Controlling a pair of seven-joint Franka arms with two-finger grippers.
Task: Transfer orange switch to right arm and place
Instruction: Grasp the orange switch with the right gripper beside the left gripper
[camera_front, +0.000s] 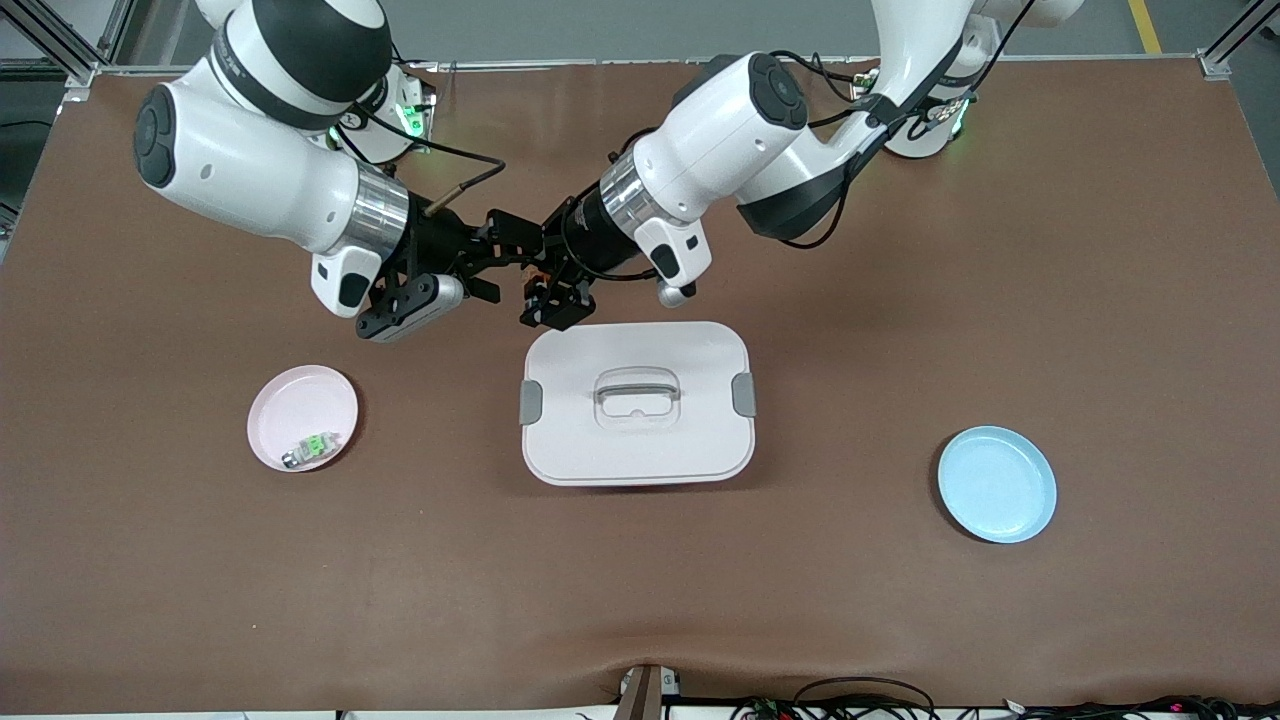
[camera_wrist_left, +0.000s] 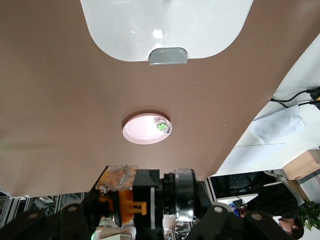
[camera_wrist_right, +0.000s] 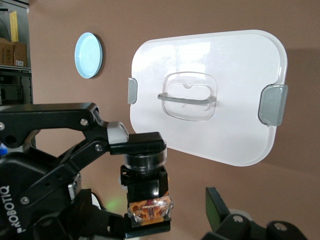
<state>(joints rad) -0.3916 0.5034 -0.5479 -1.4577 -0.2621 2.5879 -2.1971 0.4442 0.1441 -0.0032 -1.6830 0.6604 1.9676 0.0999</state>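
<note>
Both arms meet in the air well above the table, over the strip of brown mat beside the edge of the white rounded-rectangular lidded container (camera_front: 637, 400) with grey side clips and a clear handle that lies farther from the front camera. The left gripper (camera_front: 540, 285) is pinched on the small black push-button switch with orange parts — the orange switch (camera_wrist_right: 146, 192) — while the right gripper (camera_front: 505, 258) has its fingers spread, one on each side of the switch, not yet pressed on it.

The front view shows the two black grippers nose to nose, but the switch there is only a speck of orange between dark fingers. The right wrist view shows it plainly: a black body with a silver ring, an orange and clear end, held between the left gripper's black fingers (camera_wrist_right: 137, 142), with one right finger (camera_wrist_right: 217, 207) standing apart from it. The left wrist view shows the orange block of the switch (camera_wrist_left: 125, 200) and the silver ring from another angle.

A round pink plate (camera_front: 302, 417) lies toward the right arm's end of the table, holding a small green-and-clear switch (camera_front: 312, 447). A round pale blue plate (camera_front: 996, 484) lies toward the left arm's end.

The surface is a matte brown mat (camera_front: 900, 300), slightly rippled at the edge nearest the front camera, where cables trail. The left wrist view catches a bright room past the table edge — white panels and a wooden box.
</note>
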